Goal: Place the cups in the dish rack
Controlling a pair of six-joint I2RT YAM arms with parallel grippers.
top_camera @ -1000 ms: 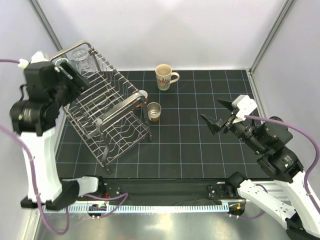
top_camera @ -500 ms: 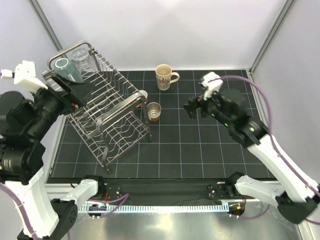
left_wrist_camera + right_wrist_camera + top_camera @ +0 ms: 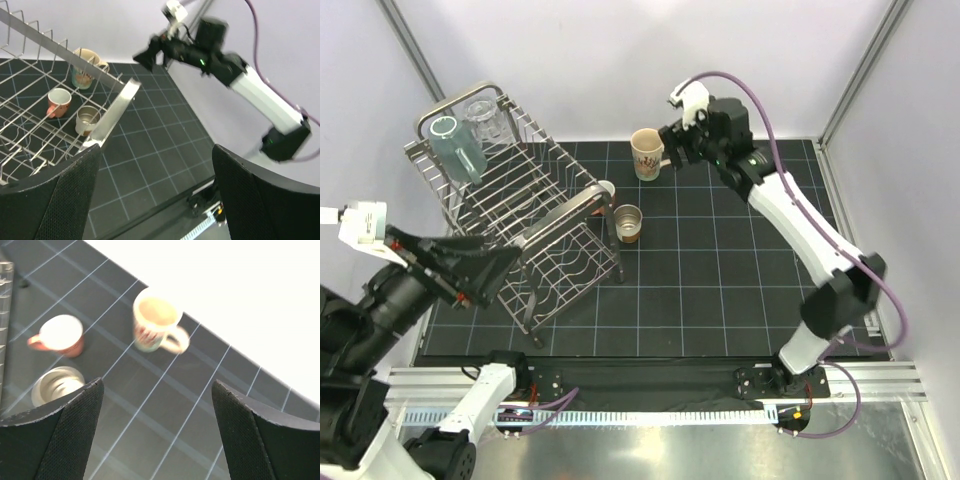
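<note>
surface: black grid table (image 3: 720, 290) | on it: dish rack (image 3: 565, 208) | cream mug (image 3: 647, 153) | pink mug (image 3: 61, 335) | small cup (image 3: 628, 222)

rack handle (image 3: 568, 207) beside pink mug (image 3: 607, 188)

A cream mug (image 3: 154, 322) with red-brown print is seen upright on the black gridded table (image 3: 200, 410), its handle turned rightward. A salmon-pink mug (image 3: 60, 335) and a small cup (image 3: 56, 385) are set leftward, near each other. The jaws of the right gripper (image 3: 155, 390) are held wide apart.
</note>
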